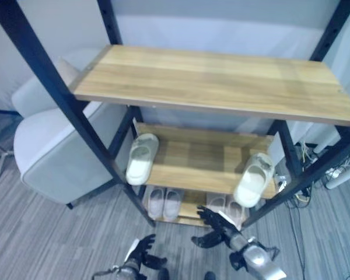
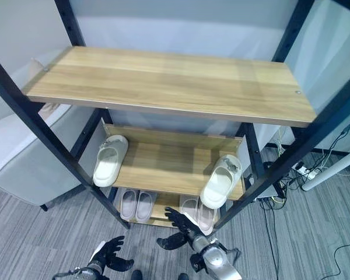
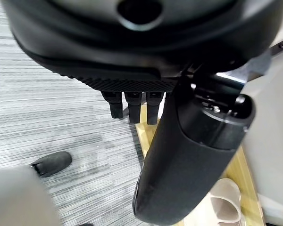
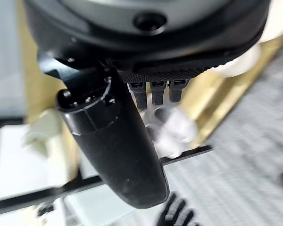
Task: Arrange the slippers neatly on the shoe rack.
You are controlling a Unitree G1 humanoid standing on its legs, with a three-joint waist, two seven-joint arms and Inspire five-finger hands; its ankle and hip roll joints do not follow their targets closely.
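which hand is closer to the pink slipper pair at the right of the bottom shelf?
Right. The right hand reaches in just in front of the right-side pale pink slipper pair on the bottom shelf, fingers spread. The left hand hangs lower, over the grey carpet, well off to the left.

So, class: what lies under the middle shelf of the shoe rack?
Under the middle shelf, two pale slipper pairs sit on the bottom shelf; their rear parts are covered by it.

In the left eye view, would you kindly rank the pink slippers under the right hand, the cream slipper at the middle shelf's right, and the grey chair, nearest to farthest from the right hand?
1. Right pink slippers, bottom shelf, at the right hand.
2. Right cream slipper, middle shelf, overhanging its edge.
3. Grey chair, far left of the rack.
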